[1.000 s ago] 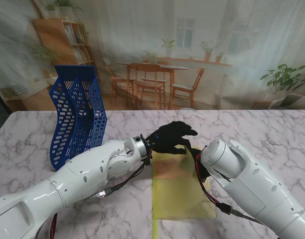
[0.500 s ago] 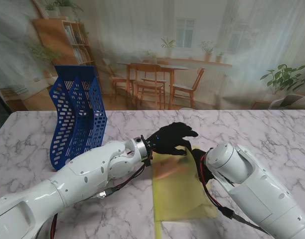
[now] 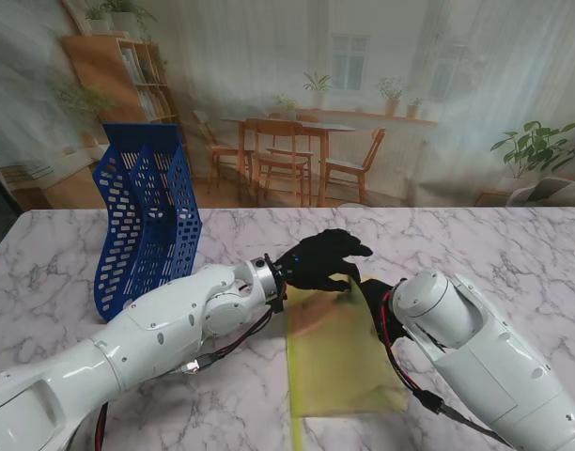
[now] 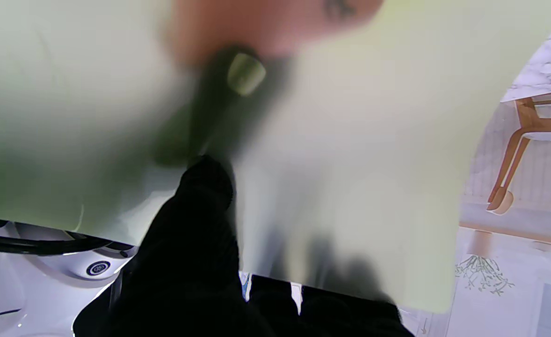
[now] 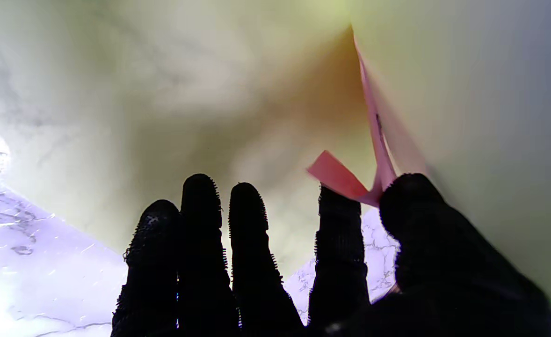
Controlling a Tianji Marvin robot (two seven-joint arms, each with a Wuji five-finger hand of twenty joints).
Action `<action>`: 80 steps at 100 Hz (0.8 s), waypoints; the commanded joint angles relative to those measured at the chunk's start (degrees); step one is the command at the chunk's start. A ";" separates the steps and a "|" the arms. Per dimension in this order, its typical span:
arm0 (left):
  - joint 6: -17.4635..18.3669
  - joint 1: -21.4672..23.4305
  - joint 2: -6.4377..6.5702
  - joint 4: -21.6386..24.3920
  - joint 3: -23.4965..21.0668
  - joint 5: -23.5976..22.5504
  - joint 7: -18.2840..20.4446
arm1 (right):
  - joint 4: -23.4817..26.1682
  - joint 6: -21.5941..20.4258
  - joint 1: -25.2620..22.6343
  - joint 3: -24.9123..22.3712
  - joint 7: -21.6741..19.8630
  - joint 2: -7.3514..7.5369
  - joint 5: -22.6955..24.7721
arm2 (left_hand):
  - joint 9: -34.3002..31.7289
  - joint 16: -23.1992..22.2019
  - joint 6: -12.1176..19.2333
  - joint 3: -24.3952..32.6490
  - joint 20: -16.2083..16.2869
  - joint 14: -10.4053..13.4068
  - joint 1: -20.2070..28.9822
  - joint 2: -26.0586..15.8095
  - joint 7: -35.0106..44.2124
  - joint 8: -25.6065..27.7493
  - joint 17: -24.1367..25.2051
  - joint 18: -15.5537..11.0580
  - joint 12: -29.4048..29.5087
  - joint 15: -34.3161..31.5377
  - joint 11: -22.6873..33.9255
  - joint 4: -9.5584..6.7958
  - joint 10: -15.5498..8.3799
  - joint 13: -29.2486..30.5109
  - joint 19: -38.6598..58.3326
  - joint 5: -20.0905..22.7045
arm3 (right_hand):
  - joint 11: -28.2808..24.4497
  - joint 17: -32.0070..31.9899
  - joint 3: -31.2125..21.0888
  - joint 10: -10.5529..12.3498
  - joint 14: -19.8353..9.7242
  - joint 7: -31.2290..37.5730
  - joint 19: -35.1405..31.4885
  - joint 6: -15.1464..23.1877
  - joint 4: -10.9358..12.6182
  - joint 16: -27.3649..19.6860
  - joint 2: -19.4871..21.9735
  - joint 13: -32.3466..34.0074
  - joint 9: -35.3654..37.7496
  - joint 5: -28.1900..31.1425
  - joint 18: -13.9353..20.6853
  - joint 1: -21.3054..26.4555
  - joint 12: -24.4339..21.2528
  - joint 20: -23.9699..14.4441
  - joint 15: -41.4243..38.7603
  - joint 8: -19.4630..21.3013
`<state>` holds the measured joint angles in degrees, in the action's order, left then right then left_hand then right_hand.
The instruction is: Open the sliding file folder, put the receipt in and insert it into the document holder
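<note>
A translucent yellow file folder (image 3: 339, 366) lies on the marble table between my arms. My left hand (image 3: 320, 260) is part open on the far edge of its upper sheet (image 4: 350, 140) and holds it lifted. My right hand (image 3: 372, 289) is mostly hidden behind its forearm and reaches into the folder's open side. The right wrist view shows its thumb (image 5: 411, 201) and index finger (image 5: 341, 224) pinching the pink receipt (image 5: 350, 182) inside the yellow sleeve (image 5: 210, 93). Through the folder the receipt shows as a pink patch (image 3: 311, 324). The blue mesh document holder (image 3: 147, 221) stands at the far left.
Red and black cables (image 3: 400, 366) hang from the right forearm beside the folder. The holder stands about a hand's width to the left of the folder. Bare marble (image 3: 494, 244) lies to the right of and beyond the hands.
My right forearm has shifted slightly right and nearer to me, and the folder's right edge by the mouth has lifted a little. The left hand has held its place.
</note>
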<state>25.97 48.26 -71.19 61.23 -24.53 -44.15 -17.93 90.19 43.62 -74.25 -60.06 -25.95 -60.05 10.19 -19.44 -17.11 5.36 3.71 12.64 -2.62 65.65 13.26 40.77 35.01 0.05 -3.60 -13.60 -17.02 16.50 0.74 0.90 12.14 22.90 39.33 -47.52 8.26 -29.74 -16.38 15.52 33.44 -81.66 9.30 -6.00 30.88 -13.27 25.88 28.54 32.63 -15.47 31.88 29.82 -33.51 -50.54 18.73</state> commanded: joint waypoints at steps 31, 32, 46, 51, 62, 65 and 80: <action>0.11 0.36 0.38 0.61 -0.40 -0.51 0.82 | 3.80 -0.74 -5.01 -5.75 1.40 -0.15 1.04 | -0.85 -0.54 -0.01 -0.18 0.42 -0.10 2.92 -4.02 3.37 1.83 0.43 -1.72 -0.75 -0.86 0.05 -0.15 -0.78 0.76 0.98 0.22 | 3.22 -0.83 2.66 1.12 -1.07 -3.21 0.52 1.38 0.23 -0.60 0.94 -1.50 -4.34 -6.26 1.73 -5.99 -1.94 -0.94 2.86 2.16; 0.12 0.36 0.39 0.62 -0.41 -0.53 0.83 | 3.84 -0.80 -5.10 -5.87 1.40 -0.15 1.04 | -0.77 -0.54 -0.05 -0.19 0.42 -0.09 2.92 -4.02 3.39 1.85 0.43 -1.71 -0.75 -0.86 0.03 -0.15 -0.27 0.77 0.98 0.22 | 3.38 -0.85 2.81 1.08 -1.12 -3.40 0.53 1.53 0.21 -0.63 1.01 -1.57 -4.51 -6.69 1.77 -6.12 -2.03 -0.95 2.95 2.14; 0.27 0.57 0.73 0.97 -0.73 -0.84 1.02 | 4.60 -1.68 -6.64 -8.02 2.80 -0.57 1.28 | -0.82 -0.55 -0.01 -0.24 0.46 -0.12 2.95 -4.04 3.45 2.01 0.41 -1.74 -0.81 -0.89 0.14 -0.12 -0.24 0.78 1.05 0.18 | 6.00 -1.58 5.35 1.53 -1.79 -4.90 1.15 1.81 0.32 -1.51 1.46 -2.85 -6.47 -10.63 2.21 -6.42 -4.14 -1.23 5.49 2.20; 0.32 0.70 0.86 1.09 -0.91 -0.96 1.05 | 5.03 -2.05 -7.37 -8.92 3.74 -0.85 1.30 | -1.01 -0.56 -0.03 -0.25 0.46 -0.11 2.99 -4.02 3.45 2.04 0.42 -1.73 -0.85 -0.91 0.24 -0.12 -1.86 0.80 1.06 0.15 | 6.99 -1.92 5.89 1.69 -2.01 -4.62 1.63 1.55 0.44 -2.03 1.47 -3.17 -7.07 -10.92 2.39 -6.04 -5.04 -1.20 6.70 2.35; 0.43 0.91 1.09 1.28 -1.21 -1.20 1.07 | 6.27 -3.41 -9.04 -10.98 5.02 -1.14 2.29 | -1.13 -0.57 -0.04 -0.26 0.48 -0.06 3.03 -4.05 3.58 2.25 0.40 -1.77 -0.91 -0.94 0.36 -0.09 -2.12 0.88 1.09 0.17 | 8.51 -2.60 6.61 2.10 -2.26 -4.43 2.88 0.36 0.71 -3.09 1.62 -3.61 -7.56 -10.91 2.12 -5.32 -6.73 -1.05 9.12 2.34; 0.46 0.96 1.14 1.31 -1.28 -1.27 1.05 | 6.69 -3.70 -9.51 -11.63 5.48 -1.25 2.53 | -1.15 -0.58 -0.06 -0.25 0.49 -0.08 3.08 -4.02 3.62 2.30 0.39 -1.77 -0.93 -0.97 0.39 -0.09 -2.11 0.94 1.11 0.21 | 8.79 -2.66 6.56 2.11 -2.27 -4.32 3.29 -0.03 0.81 -3.54 1.59 -3.50 -7.46 -10.60 1.90 -5.11 -7.23 -0.99 10.08 2.37; 0.58 1.18 1.44 1.56 -1.66 -1.63 1.03 | 8.77 -5.05 -11.94 -15.15 6.98 -1.61 2.96 | -1.15 -0.59 -0.01 -0.34 0.53 -0.01 3.04 -4.08 3.56 2.41 0.39 -1.79 -0.96 -0.96 0.42 -0.04 -2.12 0.87 1.19 0.14 | 9.35 -3.79 5.88 2.28 -2.64 -4.40 6.53 -1.90 1.06 -5.26 2.00 -4.08 -8.06 -10.39 1.34 -4.22 -8.31 0.06 13.79 2.43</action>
<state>26.34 49.38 -70.05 62.53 -26.06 -45.49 -17.69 97.94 38.94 -85.24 -74.31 -19.78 -61.79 12.77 -19.48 -17.11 5.19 3.61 12.64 -2.62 65.65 12.81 40.89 35.70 0.05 -3.60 -13.84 -17.03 16.50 0.75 0.16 12.14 22.90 39.31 -39.38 5.35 -24.27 -15.07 14.25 28.61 -76.26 8.34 -5.90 26.53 -13.18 22.88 22.07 22.45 -14.90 28.62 22.20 -33.61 -39.39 20.12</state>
